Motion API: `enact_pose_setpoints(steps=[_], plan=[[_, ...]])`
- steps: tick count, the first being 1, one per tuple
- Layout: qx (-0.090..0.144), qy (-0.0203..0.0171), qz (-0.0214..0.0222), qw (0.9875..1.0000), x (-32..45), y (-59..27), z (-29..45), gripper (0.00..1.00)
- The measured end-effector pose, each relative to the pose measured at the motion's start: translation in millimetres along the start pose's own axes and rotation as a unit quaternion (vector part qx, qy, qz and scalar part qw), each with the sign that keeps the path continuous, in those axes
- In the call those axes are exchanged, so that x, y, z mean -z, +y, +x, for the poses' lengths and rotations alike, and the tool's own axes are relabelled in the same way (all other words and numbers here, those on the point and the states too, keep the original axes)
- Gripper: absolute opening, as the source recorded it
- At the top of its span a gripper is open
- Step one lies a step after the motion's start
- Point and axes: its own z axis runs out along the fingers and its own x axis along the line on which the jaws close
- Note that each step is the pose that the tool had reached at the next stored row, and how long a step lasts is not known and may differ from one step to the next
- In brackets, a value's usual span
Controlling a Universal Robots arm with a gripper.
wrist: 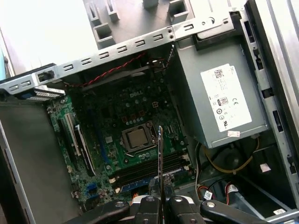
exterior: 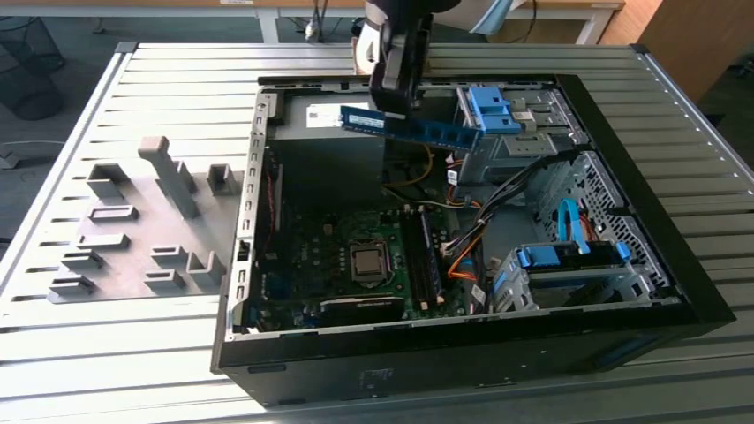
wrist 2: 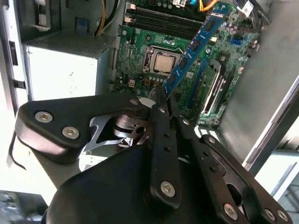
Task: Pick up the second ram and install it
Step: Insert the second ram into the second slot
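Observation:
The second ram (exterior: pixel 415 126), a long thin blue stick with black chips and a white label, hangs in the air over the rear of the open computer case (exterior: pixel 659 265). My gripper (exterior: pixel 395 108) is shut on it near its middle. In the second wrist view the ram (wrist 2: pixel 194 46) slants away from the gripper (wrist 2: pixel 160 100) above the motherboard (wrist 2: pixel 140 74). The first wrist view shows the ram (wrist: pixel 160 154) edge-on above the gripper (wrist: pixel 160 201), over the memory slots (wrist: pixel 149 169). The slots (exterior: pixel 419 258) lie well below the stick, beside the processor socket (exterior: pixel 367 261).
Grey fixture blocks (exterior: pixel 141 221) stand on the slatted table at the exterior view's left of the case. Inside the case are the power supply (wrist: pixel 219 102), blue drive brackets (exterior: pixel 493 110), a drive cage (exterior: pixel 566 265) and orange and yellow cables (exterior: pixel 462 256).

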Motion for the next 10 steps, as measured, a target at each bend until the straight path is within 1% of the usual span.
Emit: enact_pose_setpoints(steps=[2, 5, 7, 10], plan=[[-0.015, 0.0004, 0.0001, 0.9999, -0.3, 0.0, 0.0, 0.14], [-0.036, 0.0011, 0.0002, 0.9994, -0.8, 0.0, 0.0, 0.14], [-0.049, 0.0015, 0.0003, 0.9988, -1.0, 0.0, 0.0, 0.14], [-0.070, 0.0021, 0.0005, 0.9975, -1.4, 0.0, 0.0, 0.14]])
